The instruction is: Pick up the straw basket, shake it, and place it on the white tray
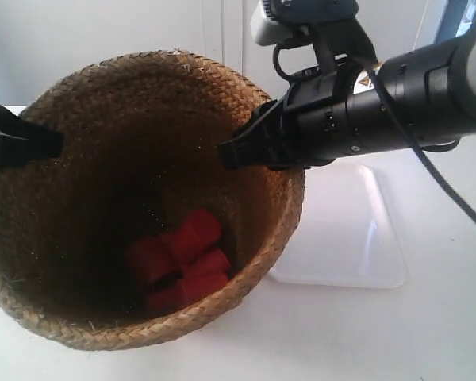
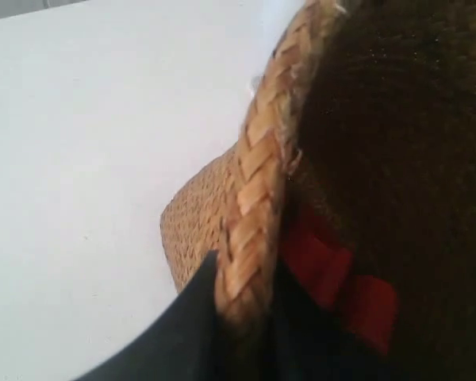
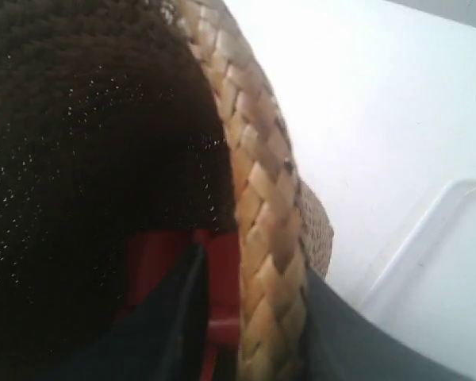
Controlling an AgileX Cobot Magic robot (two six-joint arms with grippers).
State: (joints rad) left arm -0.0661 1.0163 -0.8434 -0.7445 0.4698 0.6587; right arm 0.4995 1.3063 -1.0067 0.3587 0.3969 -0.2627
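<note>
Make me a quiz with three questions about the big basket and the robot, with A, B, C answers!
1. Where is the white tray?
A) inside the straw basket
B) on the table beside the basket
C) on top of the basket

2. What colour are the pieces at the bottom of the basket?
A) blue
B) green
C) red

3. What are the left hand and the right hand doing?
A) hanging open high above the basket
B) each pinching the basket's rim
C) holding the tray

Answers:
1 B: the tray lies flat on the table next to the basket, partly hidden behind it.
2 C: red shapes show against the dark inside.
3 B: each wrist view shows a dark finger on either side of the woven rim.
</note>
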